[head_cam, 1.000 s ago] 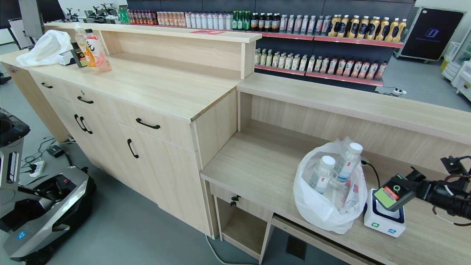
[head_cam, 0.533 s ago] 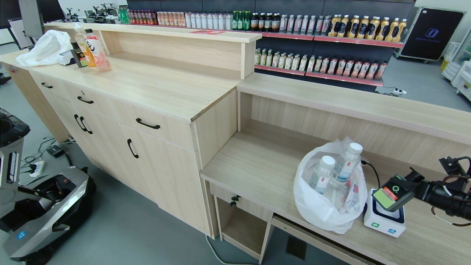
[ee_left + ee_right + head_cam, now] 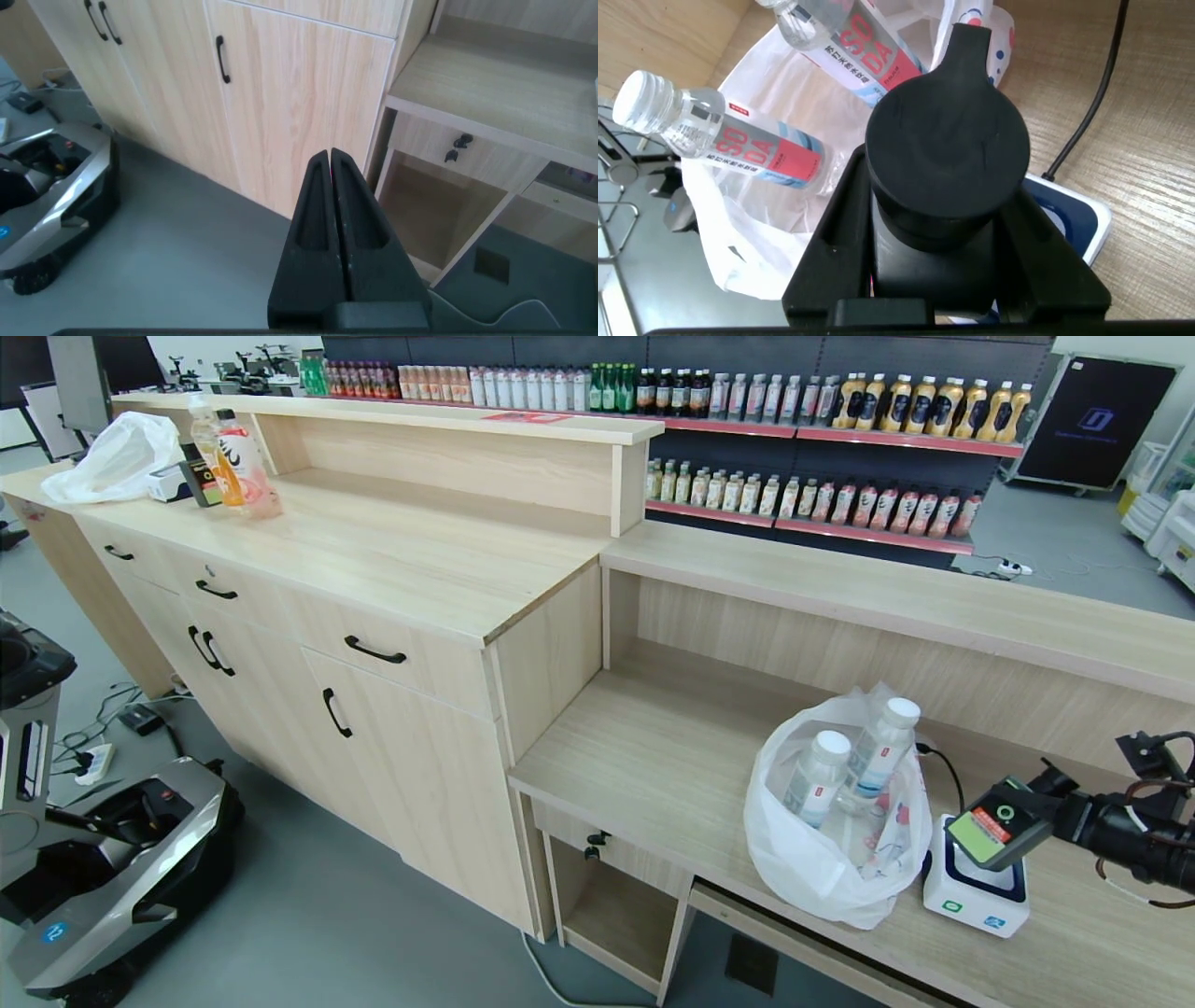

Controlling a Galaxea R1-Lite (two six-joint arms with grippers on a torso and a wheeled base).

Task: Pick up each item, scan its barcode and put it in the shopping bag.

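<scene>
- The right tool (image 3: 1027,812) is clamped on a small dark box with a green face and a red label (image 3: 990,828). It holds the box tilted just above the white block-shaped scanner with a blue top (image 3: 976,894).
- The scanner stands on the low pale wooden counter (image 3: 653,747), touching the right side of the white plastic shopping bag (image 3: 803,863). A black cable (image 3: 948,775) runs behind the bag towards the scanner.
- The bag sits open on the counter with two clear plastic bottles with white caps inside. One bottle (image 3: 820,777) is nearer the front and the other (image 3: 882,745) is just behind it; both lean with their caps up.
- From the right wrist, the bag (image 3: 757,243) and the two bottles (image 3: 719,131) (image 3: 850,47) lie just beyond the tool. A corner of the scanner (image 3: 1074,219) shows beside it.
- The left tool (image 3: 332,215) has its fingers pressed together with nothing between them. It is held high over the grey floor (image 3: 168,261) in front of the pale wooden cabinet doors (image 3: 299,103).
- On the higher counter far to the left lie a second white plastic bag (image 3: 112,457) and a few drink bottles (image 3: 238,457).
</scene>
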